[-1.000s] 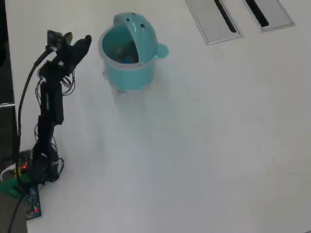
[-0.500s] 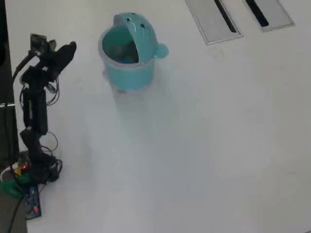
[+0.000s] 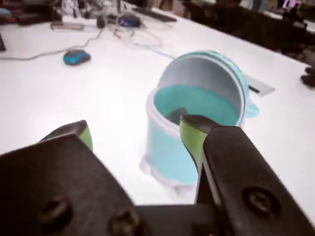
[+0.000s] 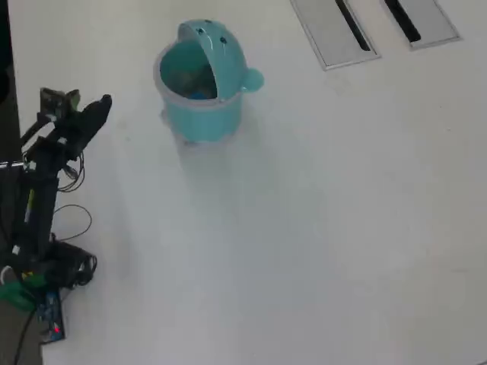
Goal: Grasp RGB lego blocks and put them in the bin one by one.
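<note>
Hand: released, two green-padded fingers spread apart with nothing between them; in the overhead view a dark tip at about 9 o'clock from the bin, apart from it.
Arm: black, folded along the left edge of the overhead view, base with loose wires at the lower left.
Bin: round, teal, upright on the counter, domed hood tipped back toward 12 o'clock in the overhead view, two dark dots on the hood, small knob at 3 o'clock; in the wrist view straight ahead of the open fingers, mouth facing the camera, pale rim band around the top.
Lego blocks: a small blue patch visible inside the bin from overhead; red and green ones not made out; inside of the bin too blurred in the wrist view to tell.
Counter: white, bare around the bin.
Grey slotted panels: two, flat, at about 2 o'clock from the bin in the overhead view, well apart from it.
Background in wrist view: a blue mouse and cables at the far left, at about 10 o'clock from the bin, blurred.
</note>
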